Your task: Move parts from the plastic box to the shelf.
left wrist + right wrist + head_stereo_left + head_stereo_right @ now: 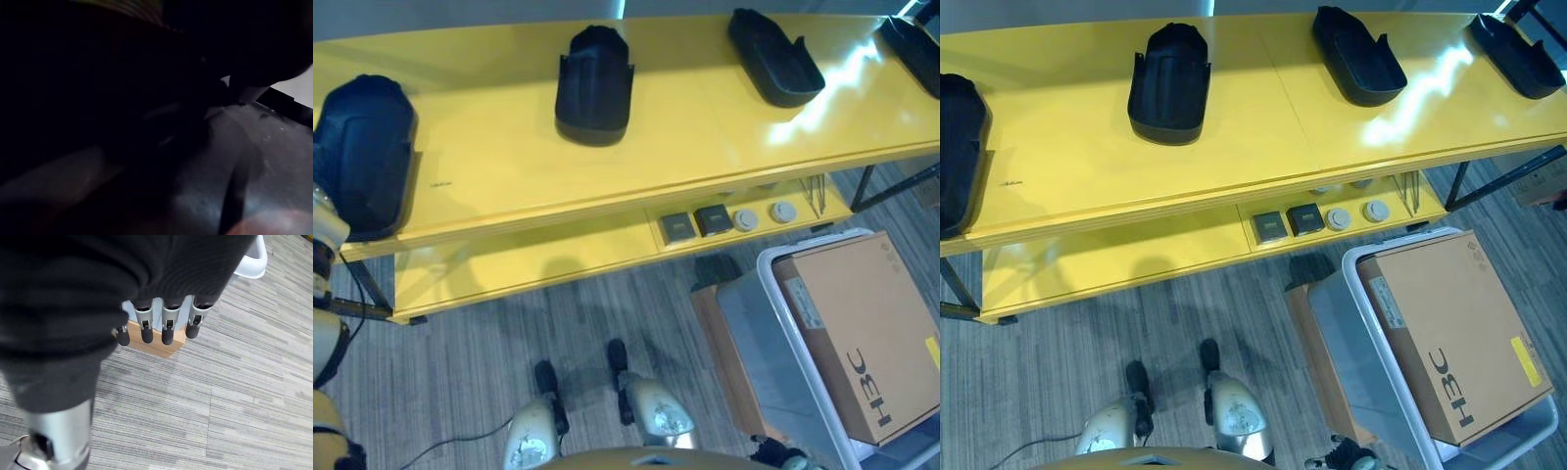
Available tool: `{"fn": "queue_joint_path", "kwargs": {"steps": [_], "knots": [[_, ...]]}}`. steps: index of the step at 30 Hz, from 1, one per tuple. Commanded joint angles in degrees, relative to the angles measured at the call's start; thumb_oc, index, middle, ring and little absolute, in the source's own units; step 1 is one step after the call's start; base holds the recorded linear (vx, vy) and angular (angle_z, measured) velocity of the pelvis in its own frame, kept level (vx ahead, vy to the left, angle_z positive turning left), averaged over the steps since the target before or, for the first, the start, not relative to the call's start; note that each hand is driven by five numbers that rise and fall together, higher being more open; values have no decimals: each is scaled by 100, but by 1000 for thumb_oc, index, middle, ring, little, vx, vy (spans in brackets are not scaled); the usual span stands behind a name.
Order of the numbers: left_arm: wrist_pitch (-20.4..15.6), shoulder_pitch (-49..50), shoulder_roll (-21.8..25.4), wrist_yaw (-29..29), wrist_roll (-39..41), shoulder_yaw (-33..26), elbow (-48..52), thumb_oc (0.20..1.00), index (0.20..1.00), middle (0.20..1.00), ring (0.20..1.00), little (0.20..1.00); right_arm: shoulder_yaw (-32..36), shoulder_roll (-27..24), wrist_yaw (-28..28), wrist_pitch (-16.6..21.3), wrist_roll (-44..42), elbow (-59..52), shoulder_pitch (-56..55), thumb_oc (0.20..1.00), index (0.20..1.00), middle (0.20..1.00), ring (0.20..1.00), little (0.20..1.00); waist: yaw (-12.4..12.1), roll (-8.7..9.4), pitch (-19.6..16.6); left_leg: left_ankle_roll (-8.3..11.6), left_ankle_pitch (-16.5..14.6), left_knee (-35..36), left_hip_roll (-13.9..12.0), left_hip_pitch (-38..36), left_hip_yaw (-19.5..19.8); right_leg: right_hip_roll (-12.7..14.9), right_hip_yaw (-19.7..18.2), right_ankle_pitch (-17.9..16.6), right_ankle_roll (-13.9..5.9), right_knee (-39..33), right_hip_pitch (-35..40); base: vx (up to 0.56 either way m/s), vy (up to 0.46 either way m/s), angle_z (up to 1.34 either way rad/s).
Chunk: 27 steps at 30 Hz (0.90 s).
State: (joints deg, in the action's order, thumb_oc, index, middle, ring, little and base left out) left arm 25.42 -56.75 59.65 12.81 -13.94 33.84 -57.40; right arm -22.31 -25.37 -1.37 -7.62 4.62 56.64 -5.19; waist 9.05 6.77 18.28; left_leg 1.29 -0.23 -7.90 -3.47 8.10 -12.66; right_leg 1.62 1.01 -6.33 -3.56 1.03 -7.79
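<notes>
Several black moulded parts lie on the top board of the yellow shelf (509, 147). The leftmost part (364, 152) rests at the shelf's left end. My left arm (325, 235) comes up beside it and the hand is hidden at that part. The left wrist view is dark, with a dull black surface (254, 147) right in front. Other parts (595, 80) (773, 57) (913, 49) sit further right. My right hand (167, 325) hangs open over the floor with nothing in it, beside the white plastic box (800, 338).
A brown cardboard carton (867, 333) lies in the plastic box, and another brown box stands under the plastic box on the striped grey floor. Two dark square pieces (695, 222) and two round ones (764, 215) sit on the lower shelf board.
</notes>
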Motion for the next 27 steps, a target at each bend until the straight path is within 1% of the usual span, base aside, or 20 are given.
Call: {"fn": "queue_joint_path", "kwargs": {"steps": [1,2,3,4,5,9,12,14,17,19,20,21,22,23,24,25,26,27], "knots": [[259,-288,320,517,-236,5,-192,200,200,200,200,200,-242,-263,59,-26,-135,11,-136,1000,1000,1000,1000,1000,-33,-4,-245,-383,-250,-322,39,258,66,-86,-378,190,-393,379,-108,-28,-42,1],[384,-303,294,667,-201,-67,-215,200,200,200,200,200,-252,-218,69,-44,-126,-42,-142,1000,1000,1000,1000,1000,-41,49,-227,-392,-258,-346,45,288,82,-98,-382,171,-389,370,-117,-21,-49,1],[413,-314,281,824,-126,-105,-240,338,338,338,338,338,-269,-199,54,-53,-132,-78,-149,1000,1000,1000,1000,1000,-40,74,-227,-397,-263,-342,48,290,88,-106,-381,163,-392,361,-116,-18,-47,2],[406,-316,281,858,-102,-109,-247,470,470,470,470,470,-272,-197,52,-60,-134,-87,-150,1000,1000,1000,1000,1000,-39,78,-227,-398,-265,-342,49,289,89,-107,-381,162,-392,359,-115,-6,-32,-1],[395,-339,275,924,-38,-125,-274,1000,1000,1000,1000,1000,-288,-182,49,-79,-137,-111,-156,1000,1000,1000,1000,1000,-39,97,-235,-403,-271,-334,50,280,85,-112,-378,155,-396,348,-104,0,0,0],[292,-311,224,1157,338,-234,-314,1000,1000,1000,1000,1000,-305,-146,60,-119,-126,-134,-172,1000,1000,1000,1000,1000,-43,140,-255,-399,-276,-346,35,268,75,-116,-362,137,-399,337,-83,3,-9,0],[115,-173,117,1615,999,-521,-197,1000,1000,1000,1000,1000,-313,-97,49,-85,-66,-136,-208,1000,1000,1000,1000,1000,-57,170,-262,-396,-273,-315,41,214,86,-130,-361,126,-396,301,-26,0,0,0],[-95,-143,75,1882,1316,-706,-139,1000,1000,1000,1000,1000,-335,-61,10,-102,-53,-164,-235,1000,1000,1000,1000,1000,-57,184,-282,-393,-273,-295,44,178,86,-135,-354,123,-395,278,8,0,-16,1],[-633,-194,76,2172,1718,-937,14,1000,1000,1000,1000,1000,-335,-4,-44,-58,-4,-145,-289,1000,1000,1000,1000,1000,-69,187,-347,-387,-280,-241,50,97,94,-140,-339,127,-396,220,91,15,-35,1],[-1052,-276,111,2271,1790,-1013,189,1000,1000,1000,1000,1000,-312,10,-52,-35,66,-159,-338,1000,1000,1000,1000,1000,-71,166,-419,-380,-286,-173,58,-16,92,-139,-320,127,-405,169,186,49,-27,3],[-1261,-335,136,2308,1817,-1005,271,1000,1000,1000,1000,1000,-321,13,-63,-31,89,-165,-354,1000,1000,1000,1000,1000,-73,151,-451,-379,-293,-155,63,-61,86,-135,-311,130,-408,156,219,55,-10,3],[-1571,-382,163,2265,2051,-1022,536,1000,1000,1000,1000,1000,-310,9,-81,-50,134,-220,-403,1000,1000,1000,1000,1000,-83,101,-527,-371,-297,-98,73,-154,83,-126,-294,140,-415,120,294,49,-6,2],[-1629,-374,164,2294,2072,-1034,569,1000,1000,1000,1000,1000,-308,7,-81,-57,132,-222,-407,1000,1000,1000,1000,1000,-84,96,-530,-370,-295,-91,75,-166,82,-124,-293,140,-416,116,304,65,16,6],[-1948,-352,155,2223,2270,-1103,822,1000,1000,1000,1000,1000,-284,12,-101,-87,172,-258,-438,1000,1000,1000,1000,1000,-100,42,-583,-361,-295,-53,89,-231,88,-111,-282,152,-420,94,358,87,40,6],[-2186,-238,103,2191,2494,-1207,1309,1000,1000,1000,1000,1000,-244,29,-99,-111,248,-260,-464,1000,1000,1000,1000,1000,-134,-20,-645,-341,-274,10,101,-307,101,-90,-247,161,-423,83,411,108,49,5],[-2361,-102,92,2168,2570,-1337,1684,1000,1000,1000,1000,1000,-214,44,-101,-126,299,-271,-479,1000,1000,1000,1000,1000,-162,-45,-687,-329,-236,58,115,-334,106,-70,-234,150,-416,66,422,134,55,2],[-2507,170,52,1962,2711,-1583,2438,1000,1000,1000,1000,1000,-163,108,-121,-189,386,-292,-524,1000,1000,1000,1000,1000,-222,-92,-757,-307,-219,141,138,-407,131,-51,-198,173,-419,43,481,131,55,2],[-2467,527,-56,1790,2937,-1889,3190,1000,1000,1000,1000,1000,-135,155,-168,-237,425,-296,-564,1000,1000,1000,1000,1000,-272,-135,-797,-289,-225,207,156,-482,169,-36,-157,215,-421,31,549,118,54,4]]}}
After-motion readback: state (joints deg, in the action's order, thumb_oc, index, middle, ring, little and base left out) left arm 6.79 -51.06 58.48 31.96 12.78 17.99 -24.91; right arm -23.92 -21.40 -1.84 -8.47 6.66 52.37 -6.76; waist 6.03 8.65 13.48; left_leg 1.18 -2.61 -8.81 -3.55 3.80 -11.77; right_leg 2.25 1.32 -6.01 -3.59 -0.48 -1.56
